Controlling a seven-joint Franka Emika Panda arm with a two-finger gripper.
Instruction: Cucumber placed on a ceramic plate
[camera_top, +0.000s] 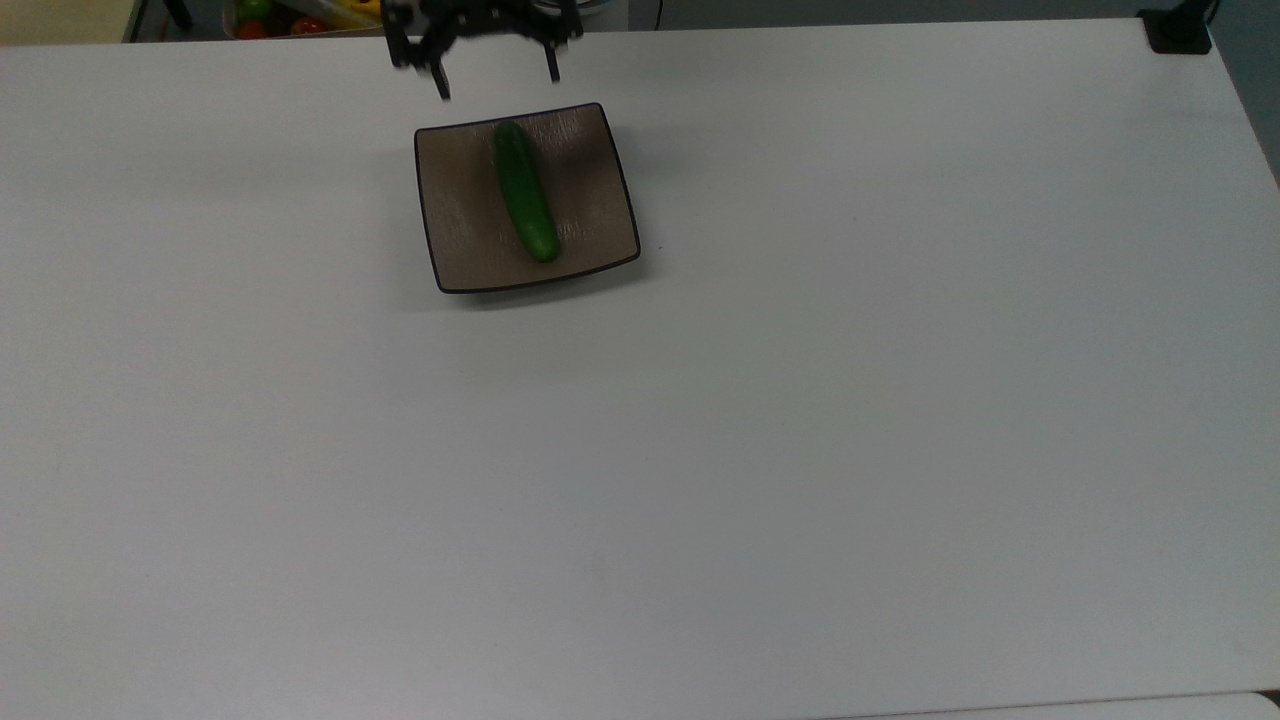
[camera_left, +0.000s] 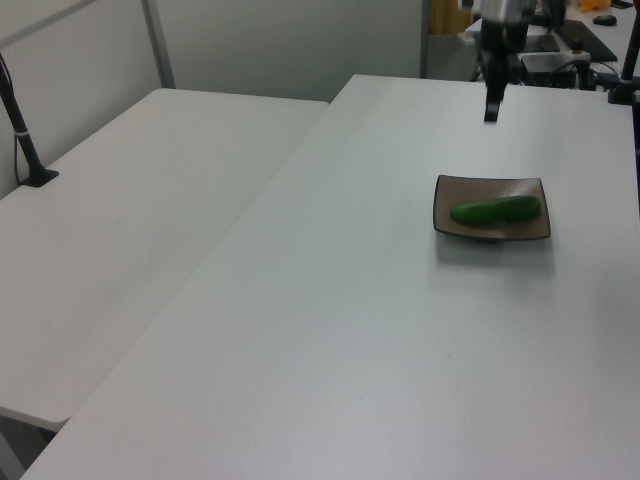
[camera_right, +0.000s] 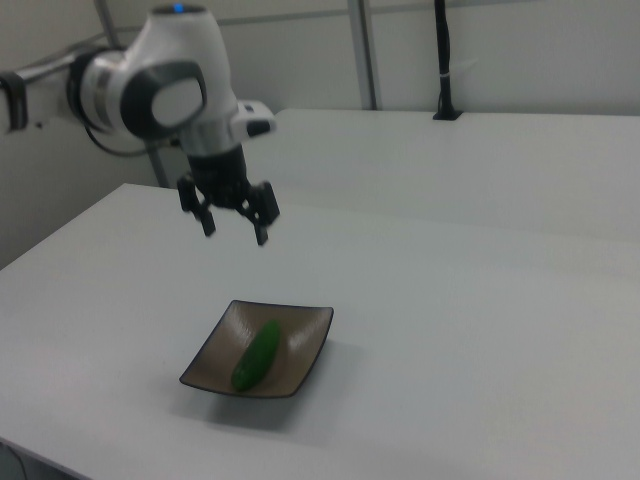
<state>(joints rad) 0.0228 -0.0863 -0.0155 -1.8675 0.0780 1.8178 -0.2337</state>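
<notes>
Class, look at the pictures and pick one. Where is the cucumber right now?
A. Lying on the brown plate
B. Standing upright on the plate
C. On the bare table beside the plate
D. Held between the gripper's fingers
A: the cucumber lies flat on the plate, with the open gripper raised clear above it.

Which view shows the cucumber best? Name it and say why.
The top view: the cucumber shows at full length, lying across the plate, clear of the open pincer. The right view shows it foreshortened; the left view shows it side-on and far off.
</notes>
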